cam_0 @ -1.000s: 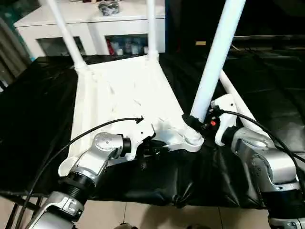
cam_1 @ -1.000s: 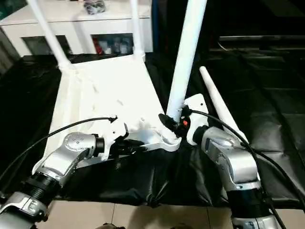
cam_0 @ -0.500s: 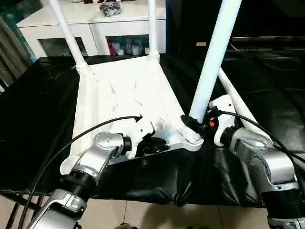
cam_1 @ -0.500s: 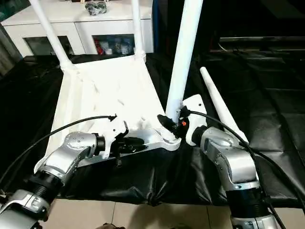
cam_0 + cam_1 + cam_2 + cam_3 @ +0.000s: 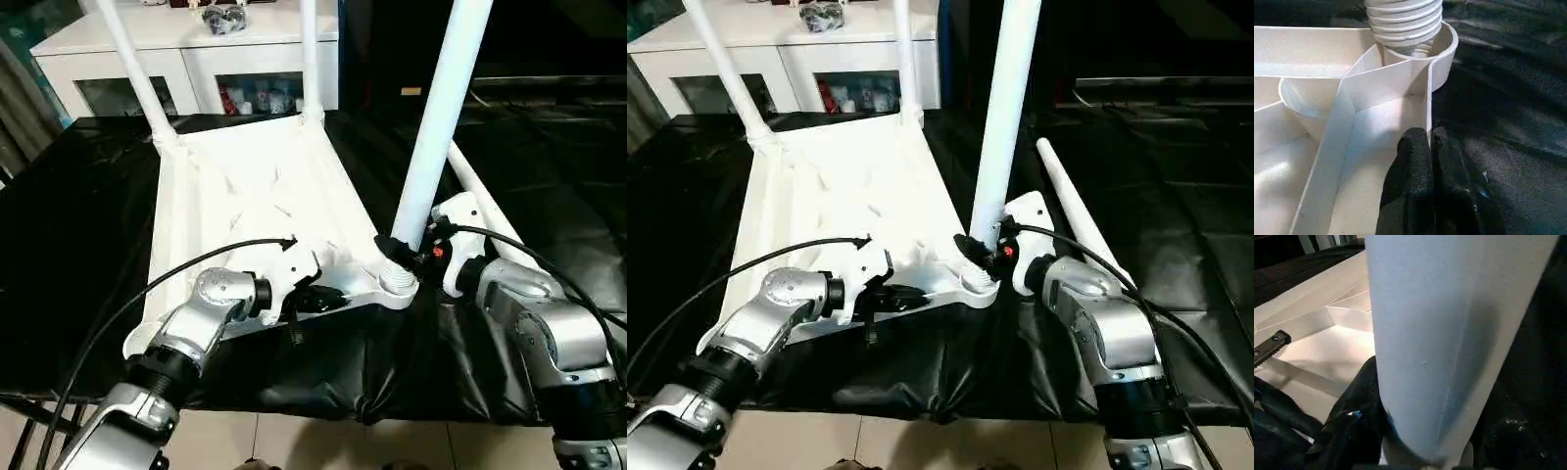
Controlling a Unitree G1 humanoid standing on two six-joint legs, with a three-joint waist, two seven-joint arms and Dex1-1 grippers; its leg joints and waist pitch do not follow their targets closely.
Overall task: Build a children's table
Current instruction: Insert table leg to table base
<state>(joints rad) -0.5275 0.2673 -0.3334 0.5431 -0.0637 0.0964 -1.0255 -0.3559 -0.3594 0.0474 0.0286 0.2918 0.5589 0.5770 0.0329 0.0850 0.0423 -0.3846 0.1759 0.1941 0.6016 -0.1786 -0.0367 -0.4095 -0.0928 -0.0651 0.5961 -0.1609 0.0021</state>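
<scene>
The left gripper (image 5: 1431, 147) pinches the tabletop (image 5: 255, 196) rim. The right gripper (image 5: 402, 250) clamps the leg (image 5: 431, 147) standing in the corner socket (image 5: 1442, 46) just ahead.

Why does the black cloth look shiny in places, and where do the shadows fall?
Left eye view: light gleams in patches off the black cover. Left wrist view: same sheen beside the tabletop. Right wrist view: the leg is bright on one side, shaded on the other.

near leg (image 5: 438, 117): top cut by frame edge | two far legs (image 5: 134, 73): tops cut off | dark bundle on cabinet (image 5: 225, 15): too small to identify | loose leg (image 5: 1080, 220): lower end hidden behind right forearm
</scene>
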